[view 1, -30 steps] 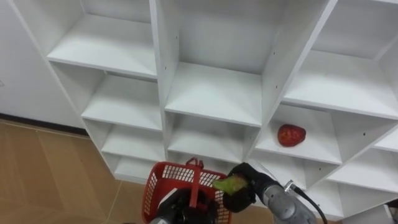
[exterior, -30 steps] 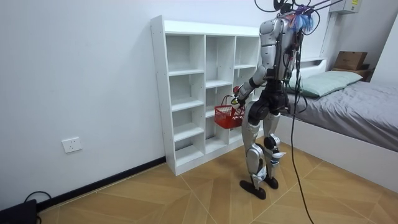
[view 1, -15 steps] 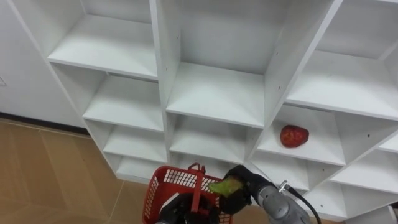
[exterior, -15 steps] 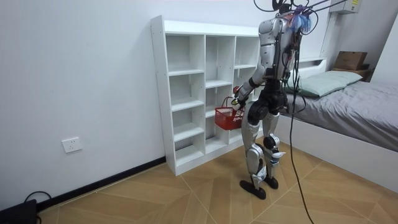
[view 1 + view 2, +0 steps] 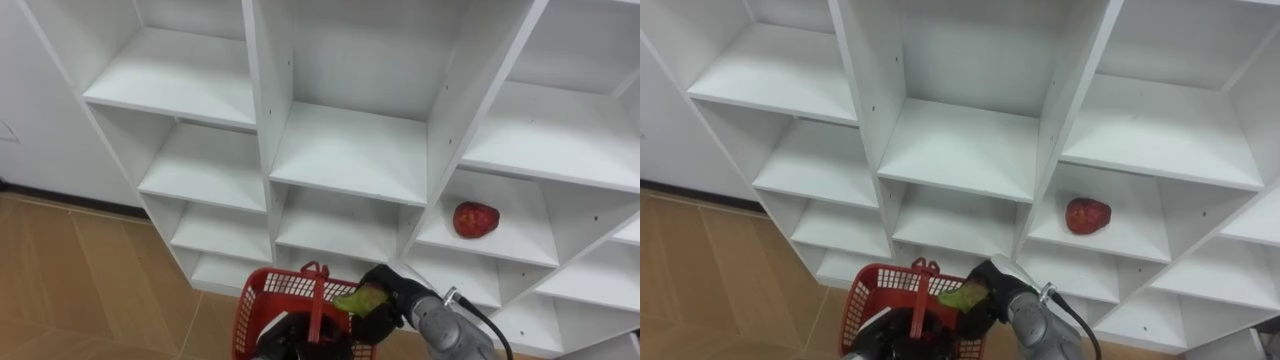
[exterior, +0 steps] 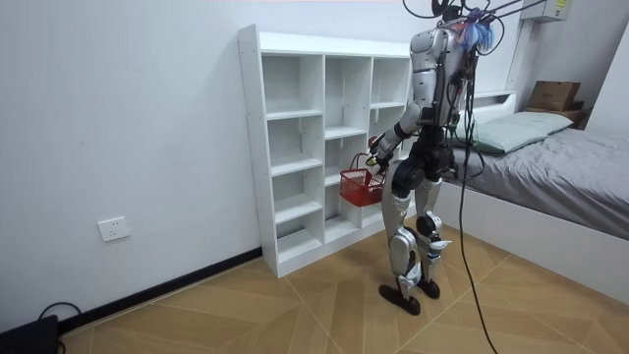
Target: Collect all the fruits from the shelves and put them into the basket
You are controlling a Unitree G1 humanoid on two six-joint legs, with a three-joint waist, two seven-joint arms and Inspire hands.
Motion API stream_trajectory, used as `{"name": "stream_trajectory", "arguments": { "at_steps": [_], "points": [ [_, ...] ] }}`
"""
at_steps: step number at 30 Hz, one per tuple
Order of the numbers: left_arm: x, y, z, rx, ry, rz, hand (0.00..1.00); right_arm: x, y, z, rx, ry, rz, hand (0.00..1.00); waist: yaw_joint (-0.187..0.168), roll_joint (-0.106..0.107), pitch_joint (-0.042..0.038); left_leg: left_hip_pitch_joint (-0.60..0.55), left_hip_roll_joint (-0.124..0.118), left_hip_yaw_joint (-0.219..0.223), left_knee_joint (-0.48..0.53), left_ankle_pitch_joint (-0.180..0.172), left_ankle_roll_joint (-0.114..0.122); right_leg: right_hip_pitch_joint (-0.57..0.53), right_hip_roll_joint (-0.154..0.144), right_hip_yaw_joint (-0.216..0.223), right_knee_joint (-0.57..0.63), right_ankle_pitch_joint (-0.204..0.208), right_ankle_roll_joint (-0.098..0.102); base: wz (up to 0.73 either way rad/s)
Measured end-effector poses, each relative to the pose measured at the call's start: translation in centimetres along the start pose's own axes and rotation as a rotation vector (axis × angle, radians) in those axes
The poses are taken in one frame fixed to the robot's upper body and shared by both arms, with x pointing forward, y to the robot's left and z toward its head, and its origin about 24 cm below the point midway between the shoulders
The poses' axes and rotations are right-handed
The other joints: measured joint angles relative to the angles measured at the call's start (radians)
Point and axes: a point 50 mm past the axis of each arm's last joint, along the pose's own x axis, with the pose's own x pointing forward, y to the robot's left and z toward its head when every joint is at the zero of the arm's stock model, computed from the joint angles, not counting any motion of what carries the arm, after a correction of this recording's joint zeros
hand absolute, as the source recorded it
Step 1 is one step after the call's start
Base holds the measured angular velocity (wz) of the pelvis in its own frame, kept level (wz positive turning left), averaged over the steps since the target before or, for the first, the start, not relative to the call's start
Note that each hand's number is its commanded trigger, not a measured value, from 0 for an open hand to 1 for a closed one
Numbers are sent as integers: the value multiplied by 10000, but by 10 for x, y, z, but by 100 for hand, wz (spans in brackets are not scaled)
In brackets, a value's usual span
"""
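– Below the shelves in the left eye view, what do I label first?

– I label the right hand (image 5: 392, 306), fingers curled round the green fruit (image 5: 356, 297). The fruit's long axis runs roughly across the view, rising a little to the right. Its narrower end points left, toward the upright handle (image 5: 315, 292) of the red basket (image 5: 262, 308). It sits at the basket's right edge, but I cannot tell whether it touches the rim.

– And the other hand?

– The left hand (image 5: 288, 338) is the dark shape low inside the basket's outline, under the handle. It is closed.

– Anything left in the closet (image 5: 350, 150)?

– A red fruit (image 5: 474, 219) lies on a shelf of the right-hand column, well apart from the right hand and above it. I cannot make out a long axis on it.

– What about the right eye view?

– I read the same layout there, with the green fruit's narrow end again toward the handle.

– What does the room view add?

– It shows the stance. The robot stands upright on the wooden floor (image 6: 295, 315), facing the closet, with the basket between them at about thigh height. A bed (image 6: 560, 162) lies at the room view's right and a wall socket (image 6: 113, 229) at its left. The fruits are too small there to tell.
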Motion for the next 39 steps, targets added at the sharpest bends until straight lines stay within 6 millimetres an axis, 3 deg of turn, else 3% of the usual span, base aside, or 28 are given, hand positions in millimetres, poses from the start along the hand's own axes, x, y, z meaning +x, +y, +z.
{"name": "stream_trajectory", "arguments": {
  "at_steps": [1,2,3,5,18,22,26,39],
  "points": [
    [0,0,0,82,14,9,100,0,0,0,2,40,14,71,2,-7,-3,1,1,0,-1,0,0,-4,-9,2,1,-1,1,0],
    [0,0,0,188,26,14,100,0,1,0,-11,55,30,58,17,-11,-4,3,1,0,1,0,0,-6,-10,3,4,-1,1,0],
    [0,0,0,203,31,12,100,0,1,1,-49,52,49,35,20,-10,-5,6,1,0,3,0,0,-6,-12,3,7,-1,1,0],
    [0,-1,-1,225,50,-12,100,1,1,4,-200,15,89,3,19,-16,-6,10,0,0,10,0,0,-6,-14,2,7,-1,1,0],
    [1,-9,-3,427,180,-309,100,3,1,9,-374,9,119,0,178,-38,-9,-18,-3,-1,39,-5,6,-6,-21,-9,22,-1,2,0],
    [0,-7,-4,426,302,-267,100,3,2,11,-378,-41,138,0,200,-119,30,-29,-4,-9,39,-5,5,-10,-23,-17,23,-2,3,0],
    [0,-6,-5,391,365,-227,100,3,2,14,-464,-100,135,0,212,-237,9,-36,-4,-12,46,-5,6,-25,-22,-17,24,-2,4,0],
    [0,-6,-6,375,387,-230,100,4,2,17,-522,-176,113,0,212,-226,21,13,-7,-27,41,-10,12,43,-21,-17,12,-3,4,0]
  ]
}}
